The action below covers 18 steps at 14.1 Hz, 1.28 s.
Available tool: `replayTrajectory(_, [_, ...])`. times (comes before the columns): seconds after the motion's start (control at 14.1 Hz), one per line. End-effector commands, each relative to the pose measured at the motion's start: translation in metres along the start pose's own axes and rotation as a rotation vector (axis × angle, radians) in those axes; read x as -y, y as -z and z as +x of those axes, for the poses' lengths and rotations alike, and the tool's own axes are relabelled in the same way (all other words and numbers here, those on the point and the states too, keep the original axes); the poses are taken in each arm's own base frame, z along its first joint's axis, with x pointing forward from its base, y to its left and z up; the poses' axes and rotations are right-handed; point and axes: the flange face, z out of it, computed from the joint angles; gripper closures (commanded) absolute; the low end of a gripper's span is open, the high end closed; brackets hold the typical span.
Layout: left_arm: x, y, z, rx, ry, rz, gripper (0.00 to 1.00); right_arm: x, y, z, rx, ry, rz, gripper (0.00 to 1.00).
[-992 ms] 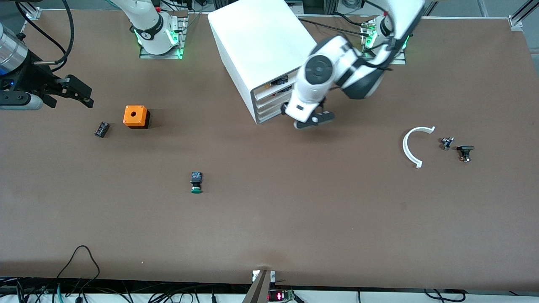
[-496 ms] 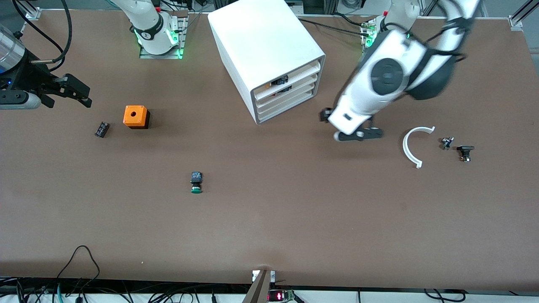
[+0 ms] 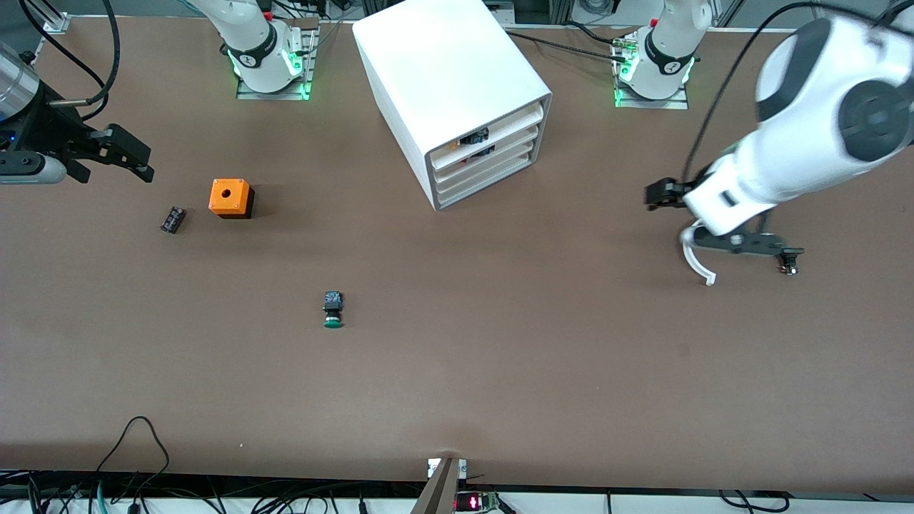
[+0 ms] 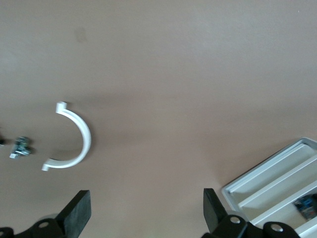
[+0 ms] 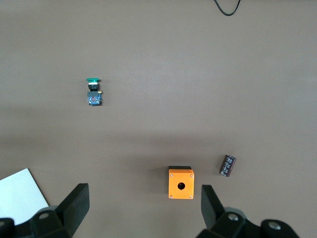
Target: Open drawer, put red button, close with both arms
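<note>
The count stood at one white box cabinet [image 3: 446,71] with three alike slatted fronts, one green-capped button [image 3: 333,311], one orange box [image 3: 230,198], one dark cylinder [image 3: 172,219], one white half-ring [image 3: 694,258], one small metal part [image 4: 21,148] and one small black part [image 3: 789,258]. The drawer [image 3: 503,153], the middle front, sat flush with its two neighbours, smooth white plastic. The red button could not be made out in any view. The left gripper [image 4: 146,210] hung over the table with its jaws spread wide and nothing between them. The thin curved half-ring lay just ahead of one jaw with the metal part beside it, and the cabinet's corner was near the other jaw. The right gripper [image 5: 143,206], on the waiting arm, was over the table at the right arm's end, jaws likewise wide apart and holding nothing. The square orange box, with one round hole in its top, lay ahead between those jaws. The ribbed cylinder lay beside the box, and the green-capped button lay well ahead of the jaws on the matte brown table [image 3: 500,371].
</note>
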Motion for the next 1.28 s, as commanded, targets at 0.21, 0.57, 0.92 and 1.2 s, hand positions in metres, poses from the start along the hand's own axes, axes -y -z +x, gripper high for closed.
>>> replayTrajectory(0.21, [0.048,0.049,-0.045,-0.127,-0.022,0.064,0.0,-0.001,0.004,0.002,0.007,0.007,0.004,0.0])
replayTrajectory(0.57, [0.056,0.043,-0.059,-0.13,-0.019,0.068,0.0,-0.001,0.004,0.002,0.007,0.004,0.004,0.0])
replayTrajectory(0.92, [0.056,0.047,-0.06,-0.131,-0.089,0.075,0.0,0.0,0.004,0.002,0.007,0.006,0.004,0.0])
replayTrajectory(1.2, [0.055,0.045,-0.059,-0.115,-0.093,0.074,0.0,0.001,0.004,0.002,0.007,0.006,0.004,0.0])
